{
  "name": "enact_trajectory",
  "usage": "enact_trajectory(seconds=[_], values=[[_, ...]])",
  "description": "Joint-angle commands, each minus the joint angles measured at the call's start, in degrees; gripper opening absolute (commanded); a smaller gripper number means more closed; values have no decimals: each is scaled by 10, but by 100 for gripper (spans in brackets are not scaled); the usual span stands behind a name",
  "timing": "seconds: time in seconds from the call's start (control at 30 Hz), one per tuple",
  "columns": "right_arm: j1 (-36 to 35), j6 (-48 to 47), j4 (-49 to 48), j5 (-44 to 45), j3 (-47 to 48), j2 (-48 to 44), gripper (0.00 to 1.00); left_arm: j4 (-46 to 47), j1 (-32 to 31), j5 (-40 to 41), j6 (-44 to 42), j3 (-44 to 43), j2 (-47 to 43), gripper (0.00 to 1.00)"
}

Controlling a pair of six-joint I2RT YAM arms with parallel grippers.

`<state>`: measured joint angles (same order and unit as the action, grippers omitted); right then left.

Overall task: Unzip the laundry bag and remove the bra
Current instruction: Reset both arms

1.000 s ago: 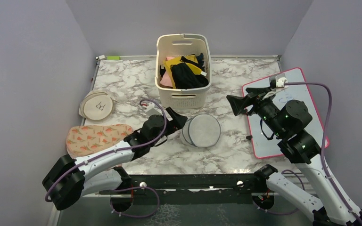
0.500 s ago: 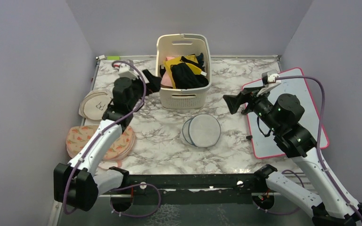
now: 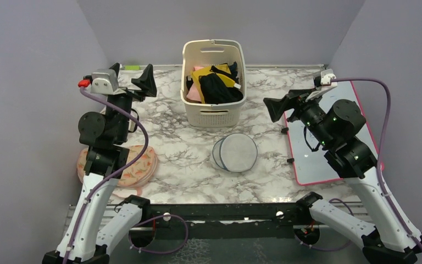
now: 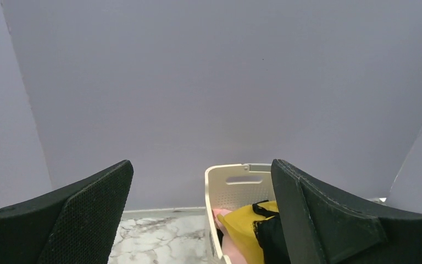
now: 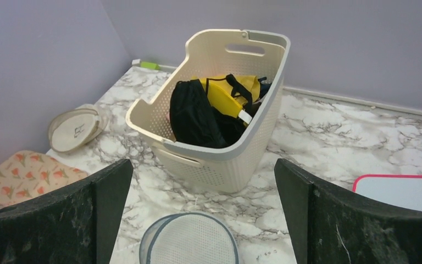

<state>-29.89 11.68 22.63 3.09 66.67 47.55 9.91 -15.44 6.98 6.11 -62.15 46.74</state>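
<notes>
The laundry bag, a round white mesh drum with dark trim, lies on the marble table in front of the cream basket. It also shows at the bottom of the right wrist view. A black garment with thin straps, the bra, lies in the basket on yellow cloth, and shows in the right wrist view. My left gripper is open and empty, raised high at the back left, facing the back wall. My right gripper is open and empty, raised to the right of the basket.
A flat beige round pouch and a floral pad lie at the left. A pink-rimmed whiteboard lies at the right under my right arm. Yellow cloth and pink cloth are in the basket.
My left arm has left the laundry bag's side, swung left and risen high to the back left. My right gripper has hardly moved. The bag has stayed put.
</notes>
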Motion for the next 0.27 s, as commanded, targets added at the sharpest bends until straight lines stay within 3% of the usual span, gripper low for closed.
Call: enact_trajectory(seconds=[0.0,0.23], values=[[2,-15,-12,20,29,-2,100,23,1,-3,-24,31,-8,92],[2,-17,-6,29,33,-31,100,24,1,-4,-16,35,-6,92]])
